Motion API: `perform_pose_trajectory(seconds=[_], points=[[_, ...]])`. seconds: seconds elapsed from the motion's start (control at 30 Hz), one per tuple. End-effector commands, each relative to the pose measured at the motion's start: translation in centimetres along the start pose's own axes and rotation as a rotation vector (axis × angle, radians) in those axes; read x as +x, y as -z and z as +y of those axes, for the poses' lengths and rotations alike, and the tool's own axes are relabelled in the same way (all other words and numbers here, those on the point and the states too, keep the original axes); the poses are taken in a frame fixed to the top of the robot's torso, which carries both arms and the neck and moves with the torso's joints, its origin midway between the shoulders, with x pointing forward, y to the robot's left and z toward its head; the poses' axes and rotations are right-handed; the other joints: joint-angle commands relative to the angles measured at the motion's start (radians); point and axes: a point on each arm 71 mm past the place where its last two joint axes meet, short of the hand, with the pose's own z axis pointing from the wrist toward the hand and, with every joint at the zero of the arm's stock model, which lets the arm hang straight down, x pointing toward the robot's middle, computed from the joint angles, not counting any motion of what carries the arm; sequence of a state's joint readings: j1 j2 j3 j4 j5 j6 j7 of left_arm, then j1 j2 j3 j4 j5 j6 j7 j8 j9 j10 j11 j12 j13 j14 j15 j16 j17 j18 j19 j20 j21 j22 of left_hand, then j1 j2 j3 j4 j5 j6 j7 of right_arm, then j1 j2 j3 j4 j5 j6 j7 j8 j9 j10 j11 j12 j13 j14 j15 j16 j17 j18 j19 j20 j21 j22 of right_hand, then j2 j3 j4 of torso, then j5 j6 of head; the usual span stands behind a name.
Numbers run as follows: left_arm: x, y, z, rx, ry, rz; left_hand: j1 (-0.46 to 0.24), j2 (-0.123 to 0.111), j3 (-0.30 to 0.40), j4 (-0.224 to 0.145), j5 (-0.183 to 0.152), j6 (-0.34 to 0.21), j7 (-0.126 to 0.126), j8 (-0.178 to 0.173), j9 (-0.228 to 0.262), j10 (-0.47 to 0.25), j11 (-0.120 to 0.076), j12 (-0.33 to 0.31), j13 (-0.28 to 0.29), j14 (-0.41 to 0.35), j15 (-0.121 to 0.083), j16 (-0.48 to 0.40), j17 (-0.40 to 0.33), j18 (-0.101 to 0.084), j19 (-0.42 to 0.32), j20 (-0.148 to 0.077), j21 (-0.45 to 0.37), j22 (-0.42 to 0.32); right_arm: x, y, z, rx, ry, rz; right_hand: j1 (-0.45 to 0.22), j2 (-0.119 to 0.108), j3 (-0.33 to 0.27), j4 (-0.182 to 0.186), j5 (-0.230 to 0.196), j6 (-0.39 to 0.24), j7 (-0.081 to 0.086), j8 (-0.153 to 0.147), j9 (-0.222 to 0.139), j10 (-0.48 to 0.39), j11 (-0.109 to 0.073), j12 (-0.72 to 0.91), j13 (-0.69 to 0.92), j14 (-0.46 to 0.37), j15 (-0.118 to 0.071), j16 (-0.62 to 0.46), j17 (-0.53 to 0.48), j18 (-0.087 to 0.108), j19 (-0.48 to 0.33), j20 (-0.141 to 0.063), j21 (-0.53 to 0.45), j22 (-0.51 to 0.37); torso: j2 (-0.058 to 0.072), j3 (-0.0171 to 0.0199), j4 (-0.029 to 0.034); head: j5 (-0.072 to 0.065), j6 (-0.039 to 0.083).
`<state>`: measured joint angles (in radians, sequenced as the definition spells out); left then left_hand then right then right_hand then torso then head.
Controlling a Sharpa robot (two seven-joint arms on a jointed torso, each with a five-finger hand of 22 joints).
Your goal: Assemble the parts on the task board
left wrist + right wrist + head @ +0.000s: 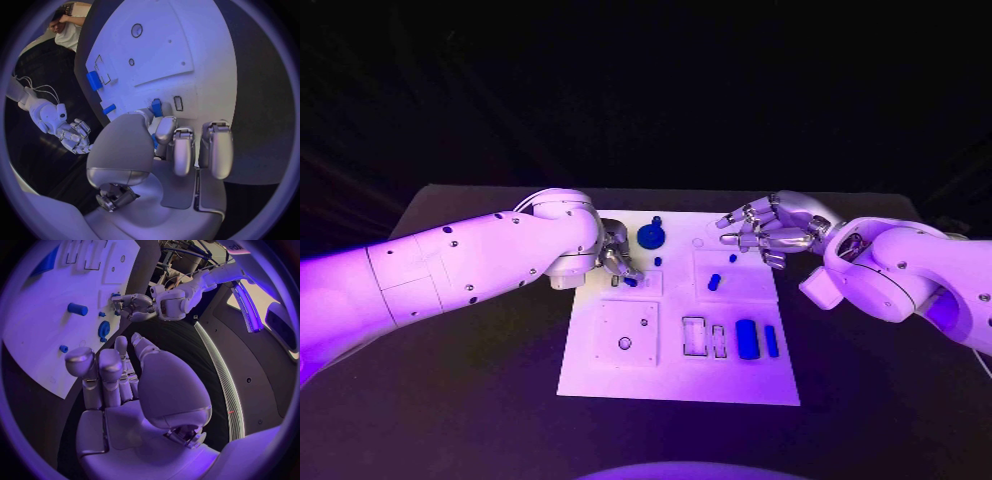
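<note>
**Left Hand Pinched a Blue Part at the Board's Far-Left Corner**

While its fingers (pixel 164 131) curled down together, the left hand (pixel 615 258) had a small blue part (pixel 156 107) pinched at their tips, low over the far-left area of the task board (pixel 678 385). Just beyond that hand stood a round blue part (pixel 651 236) with a small knob on top. The right hand (pixel 773 229) hovered above the board's far-right corner, its fingers (pixel 110 371) loosely bent and apart, with nothing in them.

Near the board's middle a short blue peg (pixel 714 282) stood upright on a raised white square, and two tiny blue pieces sat nearby. Toward the near edge, a thick blue cylinder (pixel 747 339) and a thinner blue bar (pixel 770 341) lay side by side, just right of two narrow rectangular slots. A larger white panel with a small dark hole occupied the near-left area. The board rested on the dark surface (pixel 473 400).
</note>
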<state>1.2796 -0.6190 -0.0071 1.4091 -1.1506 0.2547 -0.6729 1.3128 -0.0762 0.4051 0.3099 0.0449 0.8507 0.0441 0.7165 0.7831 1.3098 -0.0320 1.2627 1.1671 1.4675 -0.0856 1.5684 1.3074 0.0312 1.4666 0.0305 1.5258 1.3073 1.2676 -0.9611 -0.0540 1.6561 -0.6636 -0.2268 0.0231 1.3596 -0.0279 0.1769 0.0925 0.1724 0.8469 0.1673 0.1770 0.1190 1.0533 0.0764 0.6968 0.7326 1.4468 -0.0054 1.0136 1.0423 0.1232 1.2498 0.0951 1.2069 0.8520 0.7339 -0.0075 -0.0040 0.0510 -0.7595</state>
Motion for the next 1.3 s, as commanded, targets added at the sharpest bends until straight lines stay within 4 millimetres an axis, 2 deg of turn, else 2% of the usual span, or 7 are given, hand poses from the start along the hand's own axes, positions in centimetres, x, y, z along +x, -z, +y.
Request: perform_pose_trajectory(seconds=[0.03,0.53,0.9,1.3], points=[[1.28,-0.39,-0.08,-0.004,-0.025,0.058,0.003,0.005,0.149,-0.142,0.004,0.002,-0.006,0.005,0.001,0.001,0.003,-0.006,-0.001,0.103,0.001,0.002,0.263,-0.013,0.065,-0.004,0.0,0.195,0.18,0.0,0.11,-0.012,0.011,0.013,-0.007,0.006,-0.002,0.005,-0.003,-0.009,0.001,0.004,0.001,-0.008,0.0,0.007,-0.002,-0.007,0.0,-0.006,-0.001,0.012,-0.006,0.002,-0.003,-0.001,0.0,0.0,0.0,0.0,0.0],[1.44,-0.33,-0.18,0.004,-0.03,0.075,-0.03,-0.007,0.138,-0.134,0.003,0.012,-0.007,0.009,0.006,0.004,0.002,-0.004,0.0,0.103,0.001,0.002,0.263,-0.013,0.064,-0.004,-0.002,0.194,0.21,-0.01,0.13,-0.012,0.011,0.016,-0.007,0.006,-0.002,0.005,-0.003,-0.009,0.001,0.004,0.001,-0.008,0.0,0.007,-0.002,-0.007,0.0,-0.006,-0.001,0.012,-0.006,0.002,-0.003,-0.001,0.0,-0.0005,0.0005,-0.003,-0.001],[1.39,-0.38,-0.35,0.002,-0.024,0.066,-0.04,-0.007,0.13,-0.132,0.003,0.016,-0.009,0.01,0.008,0.006,0.001,-0.003,0.001,0.103,0.0,0.002,0.263,-0.013,0.063,-0.004,-0.002,0.193,0.19,-0.03,0.07,-0.01,0.016,0.021,-0.005,0.009,-0.003,0.006,0.003,-0.011,0.001,0.007,0.002,-0.011,0.0,0.008,-0.003,-0.008,0.0,-0.008,-0.003,0.012,-0.006,0.002,-0.005,-0.003,-0.001,-0.0004,0.0009,-0.003,-0.001],[1.33,-0.43,-0.37,-0.006,-0.025,0.059,-0.066,-0.03,0.097,-0.135,0.003,0.028,-0.014,0.012,0.011,0.009,-0.003,0.0,0.003,0.103,-0.003,0.002,0.263,-0.012,0.062,-0.007,-0.004,0.191,0.17,-0.01,0.08,-0.01,0.017,0.02,-0.005,0.009,-0.003,0.007,0.004,-0.011,0.001,0.008,0.002,-0.011,0.0,0.009,-0.004,-0.009,0.0,-0.009,-0.003,0.012,-0.006,0.002,-0.005,-0.004,0.0,0.0,0.0001,-0.005,0.001]])
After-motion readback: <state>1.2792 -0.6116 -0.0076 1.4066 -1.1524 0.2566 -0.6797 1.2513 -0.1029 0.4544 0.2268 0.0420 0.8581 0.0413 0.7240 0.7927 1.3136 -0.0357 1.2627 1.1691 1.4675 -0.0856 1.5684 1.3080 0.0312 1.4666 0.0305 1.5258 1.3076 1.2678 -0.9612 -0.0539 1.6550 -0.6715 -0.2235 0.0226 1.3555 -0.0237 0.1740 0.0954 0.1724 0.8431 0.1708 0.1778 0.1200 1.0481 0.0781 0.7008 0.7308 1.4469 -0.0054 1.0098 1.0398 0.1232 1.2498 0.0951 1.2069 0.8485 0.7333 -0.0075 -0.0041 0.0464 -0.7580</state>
